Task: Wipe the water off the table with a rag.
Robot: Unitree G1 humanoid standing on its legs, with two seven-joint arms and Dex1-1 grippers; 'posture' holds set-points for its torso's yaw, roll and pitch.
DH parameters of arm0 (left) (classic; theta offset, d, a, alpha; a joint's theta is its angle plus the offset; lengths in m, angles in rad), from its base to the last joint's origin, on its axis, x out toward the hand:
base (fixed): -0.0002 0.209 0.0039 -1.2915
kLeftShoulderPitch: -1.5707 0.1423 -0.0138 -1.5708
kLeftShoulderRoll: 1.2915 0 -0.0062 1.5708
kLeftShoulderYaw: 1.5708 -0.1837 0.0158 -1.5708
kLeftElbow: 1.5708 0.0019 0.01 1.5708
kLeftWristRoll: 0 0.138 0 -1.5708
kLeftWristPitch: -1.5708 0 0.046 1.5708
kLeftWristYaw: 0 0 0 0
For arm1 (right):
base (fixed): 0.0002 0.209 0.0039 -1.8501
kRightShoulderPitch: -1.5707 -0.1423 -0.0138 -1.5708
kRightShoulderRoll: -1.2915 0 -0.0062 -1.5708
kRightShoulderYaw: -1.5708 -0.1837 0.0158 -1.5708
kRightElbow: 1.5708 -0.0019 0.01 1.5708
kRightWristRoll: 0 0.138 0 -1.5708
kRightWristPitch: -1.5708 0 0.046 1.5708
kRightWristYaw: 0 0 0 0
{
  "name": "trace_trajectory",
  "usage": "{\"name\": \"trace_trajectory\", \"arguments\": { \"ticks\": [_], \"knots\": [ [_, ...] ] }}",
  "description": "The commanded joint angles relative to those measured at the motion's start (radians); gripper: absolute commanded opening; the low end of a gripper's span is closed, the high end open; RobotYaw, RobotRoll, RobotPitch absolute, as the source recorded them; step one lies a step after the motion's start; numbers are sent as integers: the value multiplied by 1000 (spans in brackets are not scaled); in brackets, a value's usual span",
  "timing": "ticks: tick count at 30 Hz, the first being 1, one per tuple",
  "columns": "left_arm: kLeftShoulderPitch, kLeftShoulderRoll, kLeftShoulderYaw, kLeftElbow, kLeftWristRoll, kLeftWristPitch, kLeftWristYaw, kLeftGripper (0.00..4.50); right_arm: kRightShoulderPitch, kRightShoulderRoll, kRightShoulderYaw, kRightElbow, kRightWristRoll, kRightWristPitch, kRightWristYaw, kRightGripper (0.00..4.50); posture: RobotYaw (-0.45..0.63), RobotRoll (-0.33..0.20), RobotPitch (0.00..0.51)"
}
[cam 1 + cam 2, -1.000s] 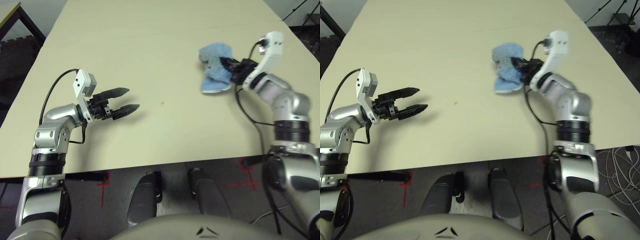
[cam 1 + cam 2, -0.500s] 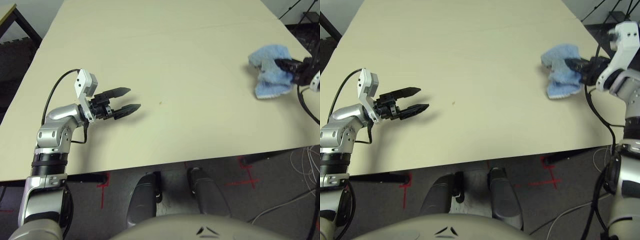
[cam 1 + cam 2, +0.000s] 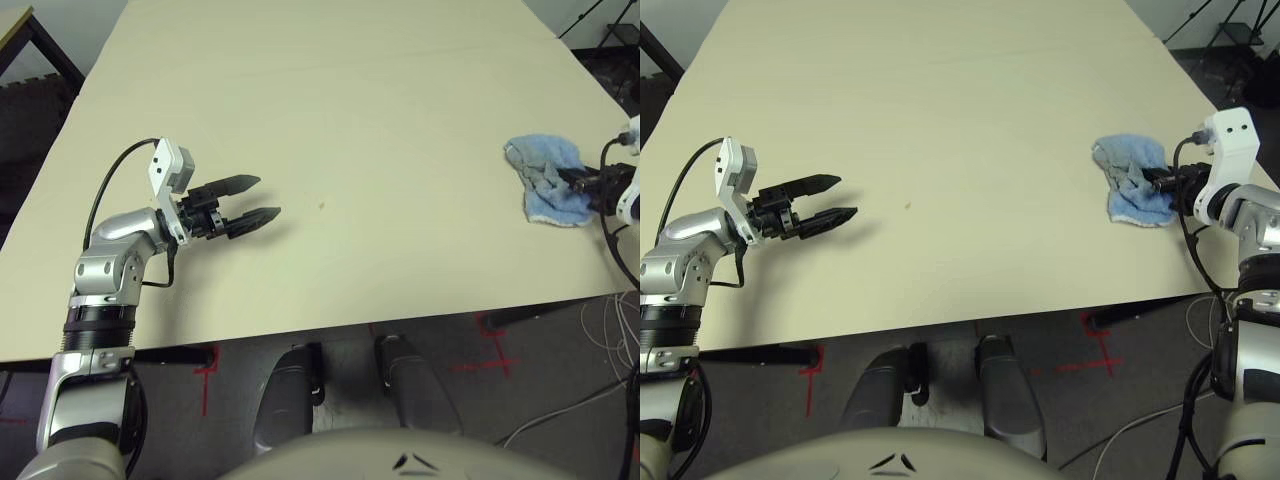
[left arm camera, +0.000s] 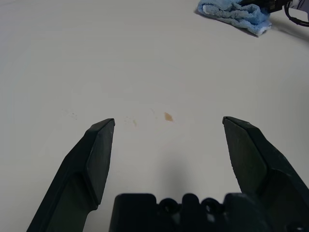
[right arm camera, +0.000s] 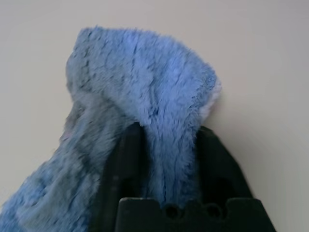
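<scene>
My forearms are silver, jointed cylinders ringed with black bands, and each wrist carries a white camera block fed by a thin black cable that loops back along the arm. My left fingers [image 3: 240, 183] are two black, tapered blades with slanted tips, rising from a black base with a row of small round holes along its edge. My right fingers [image 5: 216, 166] are the same matte black, broad and flat-sided, set on an identical holed base.
</scene>
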Motion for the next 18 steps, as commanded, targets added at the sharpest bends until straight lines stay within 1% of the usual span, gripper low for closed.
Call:
{"name": "trace_trajectory", "arguments": {
  "ticks": [1,4,5,8,10,12,14,16,18],
  "knots": [
    [-4,0,18,14,9,-21,27,4500,-10,-21,-43,13,-1,-98,-15,3120,-171,0,190],
    [-8,-14,33,22,0,-33,55,4500,-8,-29,-74,20,6,-157,-35,4259,-172,0,186],
    [-9,-23,44,20,-6,-36,73,4500,-7,-25,-102,25,22,-190,-52,4478,-172,0,186],
    [-10,-43,68,16,-14,-43,117,4500,-5,-12,-155,35,50,-255,-73,4478,-168,0,184],
    [-15,-66,93,28,22,-68,217,4500,-2,20,-216,22,109,-302,-60,4478,-163,0,186],
    [-20,-83,109,42,48,-91,295,4500,2,43,-250,12,144,-332,-49,4478,-154,0,188],
    [-21,-100,136,59,73,-117,385,4500,21,68,-270,-3,165,-360,-40,4478,-152,0,189],
    [-22,-107,146,70,85,-132,433,4500,29,80,-275,-7,173,-375,-36,4478,-144,0,193],
    [-18,-118,186,103,125,-163,565,4500,53,105,-280,-7,179,-403,-30,4478,-130,0,197]
  ]
}}
